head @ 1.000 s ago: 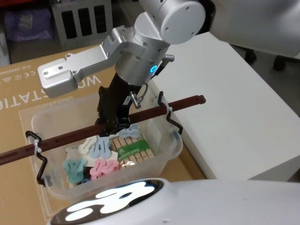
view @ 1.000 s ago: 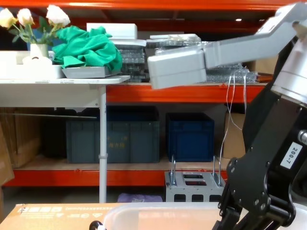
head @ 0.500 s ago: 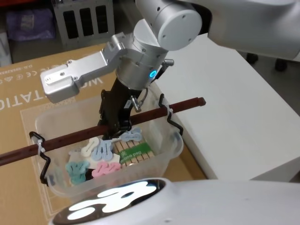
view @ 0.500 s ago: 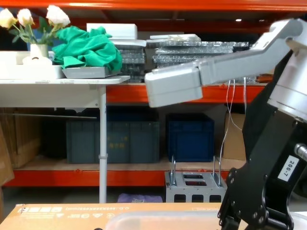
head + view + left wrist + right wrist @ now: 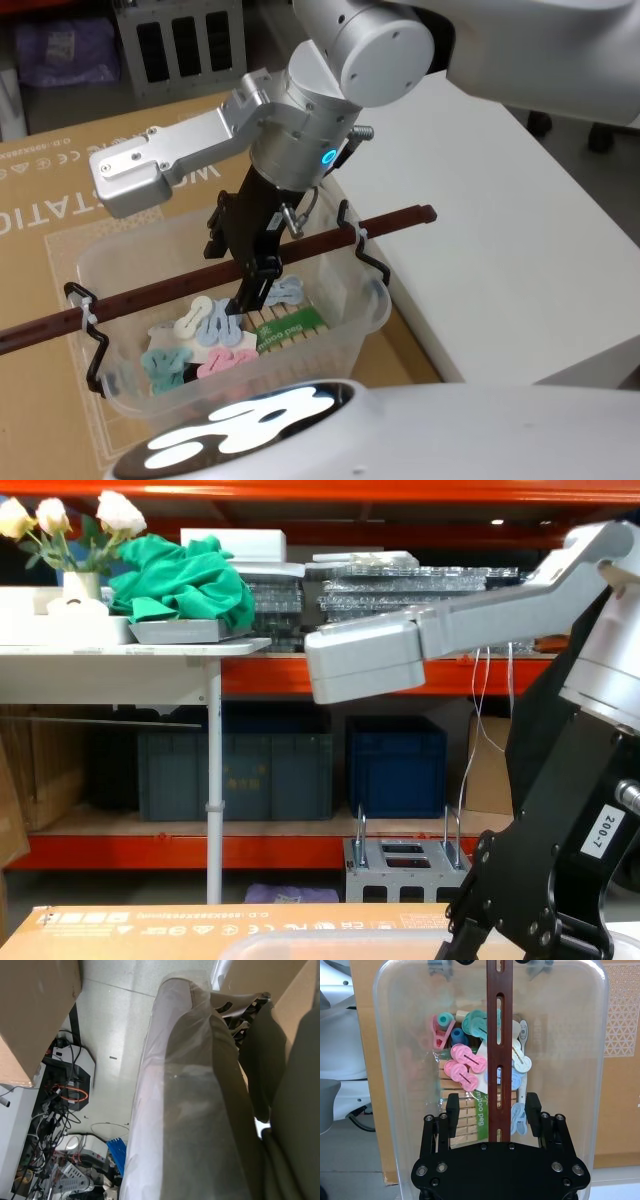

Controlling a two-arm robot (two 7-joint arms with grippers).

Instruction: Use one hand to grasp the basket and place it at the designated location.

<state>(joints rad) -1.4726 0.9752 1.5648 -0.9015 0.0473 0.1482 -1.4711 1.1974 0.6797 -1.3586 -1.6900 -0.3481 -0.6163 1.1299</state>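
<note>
The move turns on the handle (image 5: 400,218), a long red-brown bar that spans the basket (image 5: 372,312) along its length, running in the head view from the robot's near left toward its far right. The right hand (image 5: 250,292) has its opening set across that line, so the bar runs straight between the fingers instead of along them.

In the right wrist view the hand (image 5: 492,1105) is spread, one finger (image 5: 452,1110) on each side of the handle (image 5: 500,1035), which sits a little closer to one finger than the other. The fingertips appear to reach just below the bar, into the basket (image 5: 380,1035) and above the coloured clips (image 5: 465,1067), though whether either finger touches the bar is hard to judge. Nothing is pinched now.

The basket rests on brown cardboard (image 5: 40,200), directly under the hand, with the white bench (image 5: 500,220) just beside it on the robot's right. Drawing away from the bar looks like the next step, as the hand has just opened from its grip near the middle.
</note>
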